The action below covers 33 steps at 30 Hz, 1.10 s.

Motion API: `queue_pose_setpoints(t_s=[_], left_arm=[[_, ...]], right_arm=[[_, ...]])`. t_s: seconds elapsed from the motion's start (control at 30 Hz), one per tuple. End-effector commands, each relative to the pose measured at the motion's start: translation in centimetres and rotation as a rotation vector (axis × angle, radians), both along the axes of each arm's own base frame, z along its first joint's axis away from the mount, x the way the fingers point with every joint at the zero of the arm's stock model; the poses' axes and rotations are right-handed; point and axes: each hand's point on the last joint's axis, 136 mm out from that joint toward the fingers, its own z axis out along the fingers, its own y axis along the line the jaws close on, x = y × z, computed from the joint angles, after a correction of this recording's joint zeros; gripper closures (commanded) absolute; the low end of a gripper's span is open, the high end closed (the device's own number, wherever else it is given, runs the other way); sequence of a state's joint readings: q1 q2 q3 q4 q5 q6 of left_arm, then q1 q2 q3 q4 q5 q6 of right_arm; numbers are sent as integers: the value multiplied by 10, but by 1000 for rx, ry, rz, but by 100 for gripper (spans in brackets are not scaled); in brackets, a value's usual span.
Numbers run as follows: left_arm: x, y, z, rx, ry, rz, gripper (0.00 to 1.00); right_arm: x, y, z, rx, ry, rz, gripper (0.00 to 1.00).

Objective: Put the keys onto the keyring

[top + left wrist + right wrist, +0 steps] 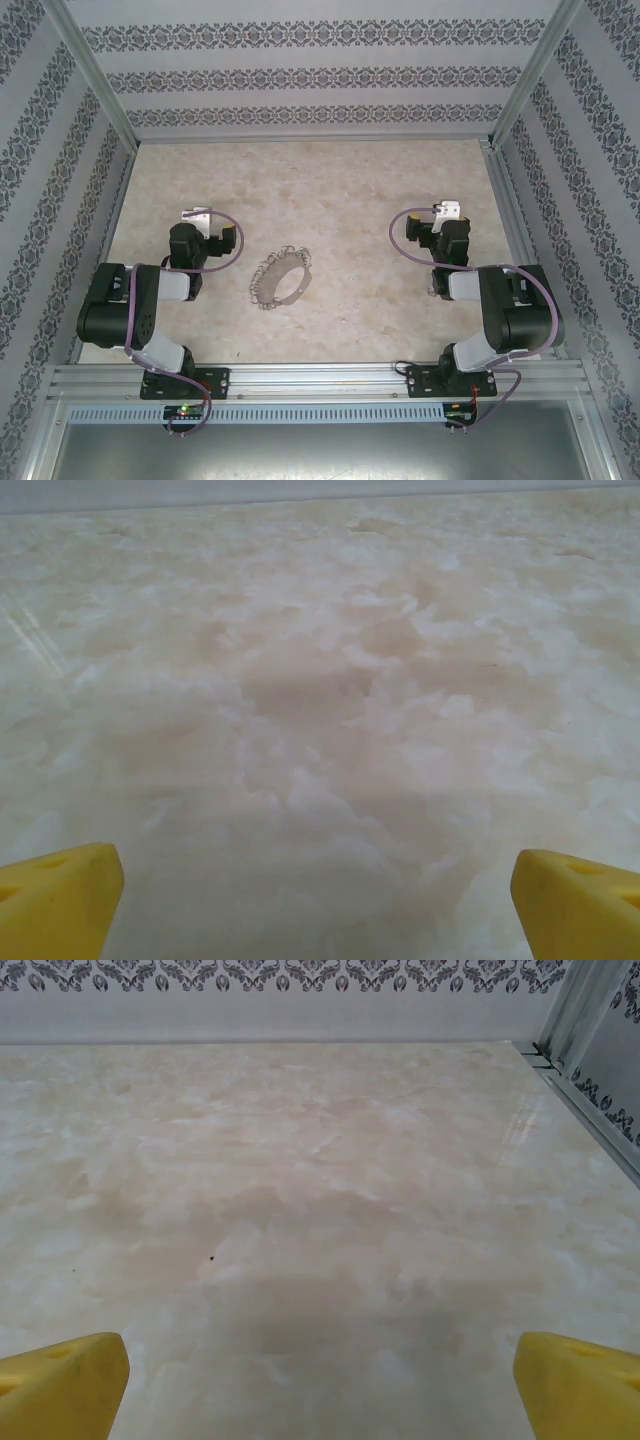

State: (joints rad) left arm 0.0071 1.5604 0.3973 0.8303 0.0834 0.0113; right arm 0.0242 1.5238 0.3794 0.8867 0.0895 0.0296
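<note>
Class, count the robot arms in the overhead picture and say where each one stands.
2. The left arm stands at the near left edge of the table; the right arm stands at its near right edge. The keyring lies between them. None seems hidden.

Marbled beige table within patterned walls.

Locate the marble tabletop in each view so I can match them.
Top external: the marble tabletop spans the middle, keyring lying on it.
Left wrist: it runs from the open left pincer toward the top.
Right wrist: likewise, beyond the open right pincer.
Shared landmark: its far edge against the back wall.
</note>
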Motion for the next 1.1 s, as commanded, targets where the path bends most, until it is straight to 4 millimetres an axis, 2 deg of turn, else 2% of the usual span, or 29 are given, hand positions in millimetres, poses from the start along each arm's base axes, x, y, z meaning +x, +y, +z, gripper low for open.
queue_pose_setpoints(t_s=[0.0,0.73,0.9,1.07], left_arm=[[5,2,6,-8,-15,0,0],[6,6,6,-2,-10,30,0],[9,18,28,9,33,108,0],[3,25,54,11,1,150,0]], right_arm=[[1,0,10,-2,-35,-11,2],[1,-2,10,20,-40,-4,2],[-12,-18,34,18,-84,-101,2],[-26,-28,63,73,-99,-176,2]])
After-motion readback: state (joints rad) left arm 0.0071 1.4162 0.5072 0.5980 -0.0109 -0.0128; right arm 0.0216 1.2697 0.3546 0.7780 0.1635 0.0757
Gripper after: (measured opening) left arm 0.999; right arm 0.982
